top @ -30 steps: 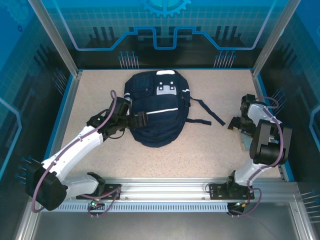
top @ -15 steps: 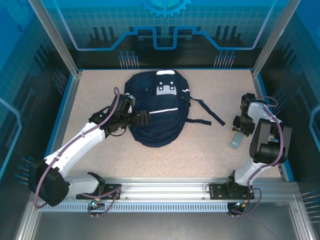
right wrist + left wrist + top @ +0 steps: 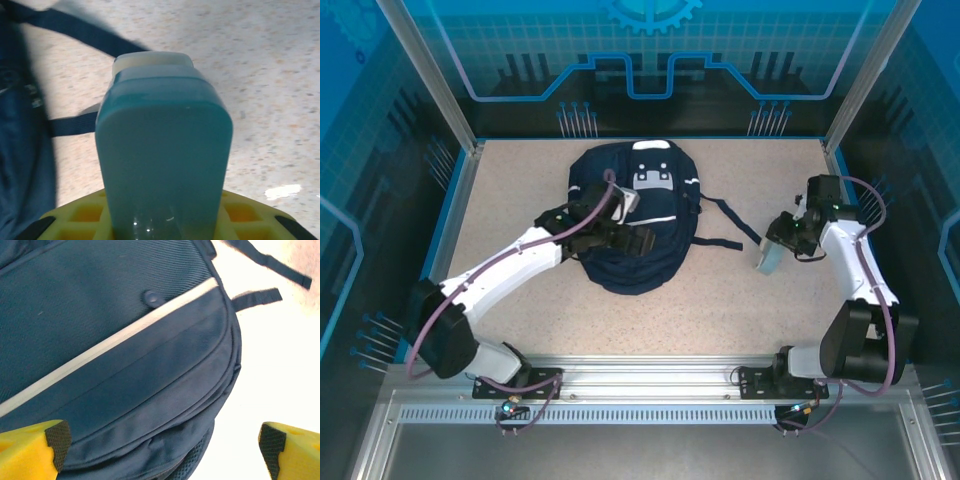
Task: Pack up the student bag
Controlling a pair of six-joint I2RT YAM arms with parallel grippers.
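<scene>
Jaws first, from the top camera: your left jaws are hanging spread over the lower front of the bag [image 3: 655, 262], which is lying flat at the far middle of the table [image 3: 520, 180]. Your right jaws are pinching a pale teal bottle [image 3: 767, 258] off to the right, near the loose straps [image 3: 735, 222] and apart from the bag's body. I judge you are holding it there so it is ready to go in once there is an opening.

Left wrist camera: your yellow fingertips [image 3: 30, 452] are standing wide at both lower corners, with the bag [image 3: 125, 300] beneath the left one and bare table beneath the right. A white stripe [image 3: 110, 345] is running diagonally across the panel. The zip seams below it are looking closed, so you are probably lining up to open one. I cannot make out a pull.

Right wrist camera: the bottle [image 3: 162, 145] is pointing straight out from between the jaws, gripped low on its body. That is leaving the cap [image 3: 152, 60] end free to lead into the bag [image 3: 20, 150], showing at the left edge beside a strap [image 3: 75, 125].
</scene>
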